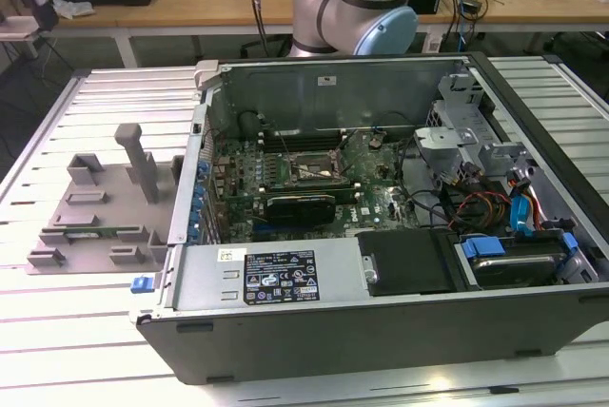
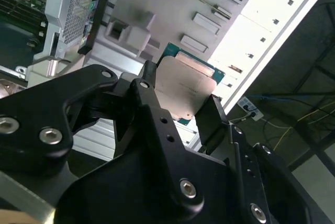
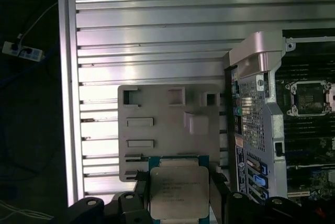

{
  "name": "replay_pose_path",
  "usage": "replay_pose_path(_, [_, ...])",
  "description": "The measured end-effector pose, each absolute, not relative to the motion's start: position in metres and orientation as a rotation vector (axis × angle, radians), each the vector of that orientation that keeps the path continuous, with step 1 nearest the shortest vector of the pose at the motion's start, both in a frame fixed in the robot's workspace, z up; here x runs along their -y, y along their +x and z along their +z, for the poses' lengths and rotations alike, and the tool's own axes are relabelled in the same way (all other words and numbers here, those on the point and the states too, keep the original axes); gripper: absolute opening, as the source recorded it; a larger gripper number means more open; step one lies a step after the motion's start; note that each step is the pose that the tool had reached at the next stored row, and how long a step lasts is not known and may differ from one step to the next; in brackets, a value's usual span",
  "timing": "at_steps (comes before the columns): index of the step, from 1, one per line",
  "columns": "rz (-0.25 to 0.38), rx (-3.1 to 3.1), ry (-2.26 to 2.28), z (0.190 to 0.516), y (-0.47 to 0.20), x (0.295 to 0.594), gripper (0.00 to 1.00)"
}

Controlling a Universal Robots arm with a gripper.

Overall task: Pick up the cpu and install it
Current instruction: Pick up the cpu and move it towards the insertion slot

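The cpu [image 3: 178, 191], a flat square chip with a silver top and a green rim, sits between my black fingers [image 3: 140, 183]. My gripper [image 3: 179, 195] is shut on it and holds it well above the grey fixture plate [image 3: 167, 124]. In the second wrist view the cpu [image 2: 186, 85] is clamped by its two opposite edges in the gripper [image 2: 180, 98]. The open socket [image 3: 310, 98] lies on the motherboard inside the case, off to one side of the cpu. In the exterior view the socket [image 1: 306, 171] is at the middle of the board.
An open computer case [image 1: 381, 274] lies on the slatted metal table [image 1: 57, 350]. A black expansion card [image 1: 300, 205] sits just in front of the socket. The grey fixture plate [image 1: 95, 217] with upright posts is at the exterior view's left. Cables and drives crowd the case's right end.
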State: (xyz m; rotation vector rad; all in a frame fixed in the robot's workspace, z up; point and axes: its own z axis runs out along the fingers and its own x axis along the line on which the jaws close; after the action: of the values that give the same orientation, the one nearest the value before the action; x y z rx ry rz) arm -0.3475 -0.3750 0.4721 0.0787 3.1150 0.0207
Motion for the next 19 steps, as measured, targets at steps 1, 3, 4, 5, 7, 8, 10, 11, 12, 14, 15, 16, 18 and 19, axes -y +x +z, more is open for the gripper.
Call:
replay_pose_path(1, [0.021,-3.115,0.079,0.472,-0.345,0.375,0.55])
replay_pose_path(3, [0.021,-3.115,0.079,0.472,-0.341,0.375,0.55])
replay_pose_path(4, [0.021,-3.115,0.079,0.472,-0.337,0.375,0.55])
replay_pose_path(5, [0.021,-3.115,0.079,0.472,-0.335,0.375,0.55])
replay_pose_path(7, [0.021,-3.115,0.079,0.472,-0.329,0.375,0.55])
replay_pose_path(8, [0.021,-3.115,0.079,0.472,-0.326,0.375,0.55])
replay_pose_path(10, [0.021,-3.115,0.079,0.472,-0.318,0.375,0.55])
replay_pose_path(11, [0.021,-3.115,0.079,0.472,-0.314,0.375,0.55])
replay_pose_path(12, [0.021,-3.115,0.079,0.472,-0.311,0.375,0.55])
replay_pose_path(14, [0.021,-3.115,0.079,0.472,-0.301,0.375,0.55])
replay_pose_path(15, [0.021,-3.115,0.078,0.472,-0.296,0.375,0.55])
replay_pose_path(16, [0.021,-3.115,0.079,0.472,-0.291,0.375,0.55])
replay_pose_path(18, [0.021,-3.115,0.079,0.472,-0.286,0.375,0.55])
replay_pose_path(19, [0.021,-3.115,0.079,0.472,-0.280,0.375,0.55])
